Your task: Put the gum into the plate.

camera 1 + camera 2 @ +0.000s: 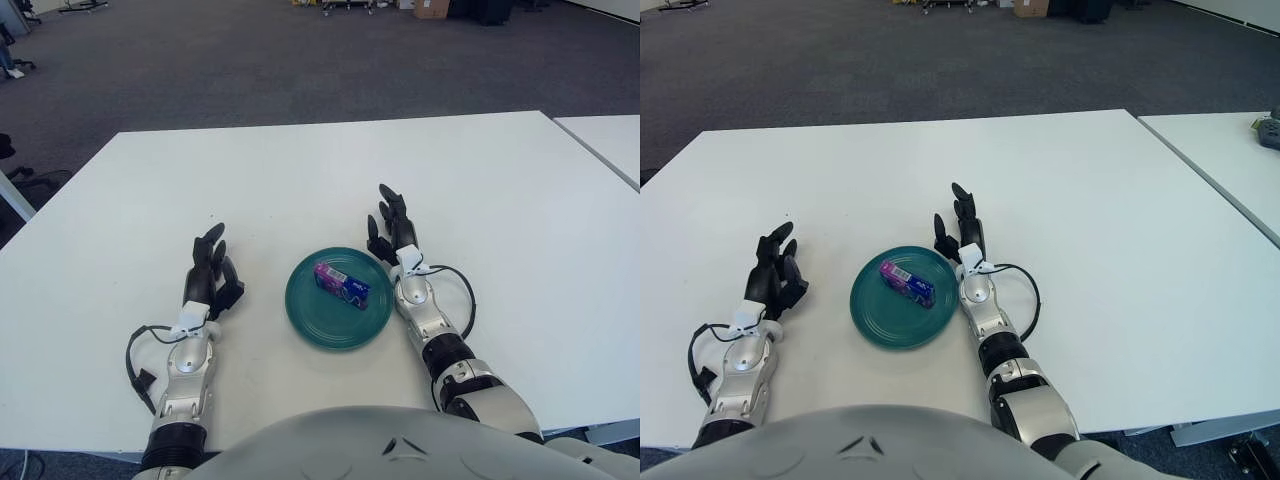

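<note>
On the white table (120, 200), right in front of the robot, sits a round green plate (318, 318). The gum (342, 285), a small purple and blue pack, lies inside the plate, a little toward 1 o'clock from its middle. So the gum looks like it is already where it should be.

At 1 o'clock from the plate is the right hand (390, 232), just beside the rim. Its fingers (385, 196) are loose and point away from the robot, and it holds nothing. At 9 o'clock from the plate, with a gap between them, is the left hand (210, 272). Its fingers are relaxed too, and it holds nothing.

I think the job is at its last step, with the putting-in part done. Next, both hands likely only need to keep clear of the plate, so nothing bumps the gum out.
</note>
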### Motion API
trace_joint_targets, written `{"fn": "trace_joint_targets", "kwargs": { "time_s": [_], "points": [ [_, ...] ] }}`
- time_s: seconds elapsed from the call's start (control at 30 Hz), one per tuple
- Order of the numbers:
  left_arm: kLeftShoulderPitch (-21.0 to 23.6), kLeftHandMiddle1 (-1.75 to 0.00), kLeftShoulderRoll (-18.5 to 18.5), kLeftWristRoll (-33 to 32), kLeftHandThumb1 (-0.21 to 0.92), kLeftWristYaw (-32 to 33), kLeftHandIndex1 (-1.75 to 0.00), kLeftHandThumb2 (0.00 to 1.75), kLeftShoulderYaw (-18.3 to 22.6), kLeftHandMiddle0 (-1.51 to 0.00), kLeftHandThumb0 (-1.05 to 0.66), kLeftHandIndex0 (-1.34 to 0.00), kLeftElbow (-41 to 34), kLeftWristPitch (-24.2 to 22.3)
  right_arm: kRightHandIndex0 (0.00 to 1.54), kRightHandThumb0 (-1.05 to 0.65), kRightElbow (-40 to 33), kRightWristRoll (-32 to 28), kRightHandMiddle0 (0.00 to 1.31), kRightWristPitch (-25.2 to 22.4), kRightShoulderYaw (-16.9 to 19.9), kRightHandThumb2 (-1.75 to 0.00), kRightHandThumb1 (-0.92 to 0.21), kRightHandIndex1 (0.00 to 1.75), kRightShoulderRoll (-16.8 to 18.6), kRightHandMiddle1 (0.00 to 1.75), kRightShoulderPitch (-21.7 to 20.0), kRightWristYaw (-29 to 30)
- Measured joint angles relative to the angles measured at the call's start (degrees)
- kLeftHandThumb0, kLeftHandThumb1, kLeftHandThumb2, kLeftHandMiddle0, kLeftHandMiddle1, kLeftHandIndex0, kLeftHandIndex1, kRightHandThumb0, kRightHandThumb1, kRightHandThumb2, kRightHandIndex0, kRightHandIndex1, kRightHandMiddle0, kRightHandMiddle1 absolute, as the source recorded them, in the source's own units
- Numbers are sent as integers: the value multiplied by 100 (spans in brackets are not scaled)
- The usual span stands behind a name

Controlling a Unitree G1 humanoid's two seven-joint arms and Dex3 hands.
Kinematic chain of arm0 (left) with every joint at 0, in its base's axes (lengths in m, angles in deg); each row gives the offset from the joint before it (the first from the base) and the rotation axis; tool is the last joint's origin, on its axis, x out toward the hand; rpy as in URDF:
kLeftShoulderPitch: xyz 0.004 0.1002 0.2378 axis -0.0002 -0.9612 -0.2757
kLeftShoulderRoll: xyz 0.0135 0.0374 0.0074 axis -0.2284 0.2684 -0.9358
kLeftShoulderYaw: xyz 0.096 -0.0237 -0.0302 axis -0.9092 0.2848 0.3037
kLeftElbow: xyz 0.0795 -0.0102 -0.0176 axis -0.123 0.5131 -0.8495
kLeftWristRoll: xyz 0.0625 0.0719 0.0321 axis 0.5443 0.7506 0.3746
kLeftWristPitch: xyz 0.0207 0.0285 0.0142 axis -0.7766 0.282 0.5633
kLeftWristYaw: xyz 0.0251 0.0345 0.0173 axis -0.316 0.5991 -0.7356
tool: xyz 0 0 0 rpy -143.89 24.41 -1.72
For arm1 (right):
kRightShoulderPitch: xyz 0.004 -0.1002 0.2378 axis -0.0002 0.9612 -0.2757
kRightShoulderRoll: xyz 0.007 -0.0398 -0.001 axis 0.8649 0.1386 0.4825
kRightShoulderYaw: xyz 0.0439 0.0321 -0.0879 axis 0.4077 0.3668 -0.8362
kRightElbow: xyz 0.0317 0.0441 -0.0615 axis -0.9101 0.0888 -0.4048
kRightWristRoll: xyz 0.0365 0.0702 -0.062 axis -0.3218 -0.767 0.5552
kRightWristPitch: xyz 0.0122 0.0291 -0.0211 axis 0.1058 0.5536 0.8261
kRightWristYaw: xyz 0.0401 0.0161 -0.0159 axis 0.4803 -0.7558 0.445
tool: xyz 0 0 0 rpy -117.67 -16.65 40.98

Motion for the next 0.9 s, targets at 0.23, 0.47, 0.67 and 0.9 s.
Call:
{"fn": "trace_joint_targets", "kwargs": {
  "time_s": [0.23, 0.47, 0.67, 0.9],
  "points": [
    [-274, 0, 346, 24, 92, -2, -77, 96, -307, -24, -94, 0, -505, 20, 8, -78, -34, -269, 0, 73, 130, -99, -92, 0, -73, 12, 23, -373],
    [-704, -1, 709, 96, 92, 59, -76, 97, -594, -25, -93, 0, -1085, 8, 5, -79, -563, -537, 0, -29, 267, -96, -92, 0, -281, 9, 325, -847],
    [-1208, -1, 951, 296, 92, 173, -77, 99, -868, -27, -93, 0, -1658, -6, 9, -74, -1503, -623, 0, -328, 377, -93, -92, 1, -508, 21, 899, -959],
    [-1549, 0, 1086, 590, 92, 285, -74, 99, -1101, -26, -93, 0, -2220, -95, 19, -66, -2255, -622, 0, -695, 441, -93, -92, 4, -551, 38, 1445, -868]
  ]
}}
